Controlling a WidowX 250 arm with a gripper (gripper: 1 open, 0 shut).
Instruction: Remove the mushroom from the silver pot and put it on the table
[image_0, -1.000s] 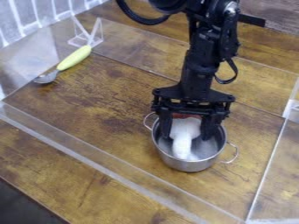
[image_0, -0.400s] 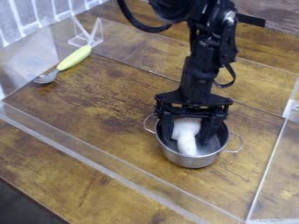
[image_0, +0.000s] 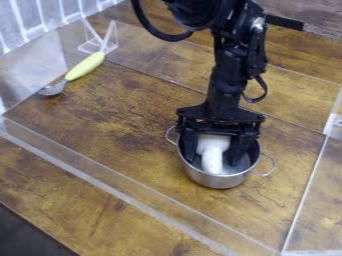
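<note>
Brown plank table (image_0: 100, 140), grain visible, clear plastic strips along its edges; a pale slatted surface at the far left corner.

Black arm (image_0: 238, 60) comes in from the top, reaching down over the pot. Gripper (image_0: 215, 147) spread, a finger on each side of the mushroom; no pinch seen. Whether either finger touches it, cannot tell.

Pot (image_0: 218, 181): shiny steel, upright on the table, a loop handle on each side. Mushroom (image_0: 213, 155) inside, white stem showing between the fingers; cap mostly hidden by the gripper.

Farther off, well apart from the pot: a spoon (image_0: 84, 67) on the table near the left-hand edging, with a yellow-green handle and a grey metal bowl.

Change: over the last second the gripper sinks lower into the pot's mouth. The reddish cap, partly in sight a second ago, is now largely covered. The pot has also slid slightly to the right, perhaps nudged by the fingers.

Meaning, in my judgement: lining up for the grasp, lift not begun. Next, close on the mushroom and raise it clear of the rim. Risk: a finger catches the wall and drags the pot along.

Brands, labels, writing: none legible.
</note>
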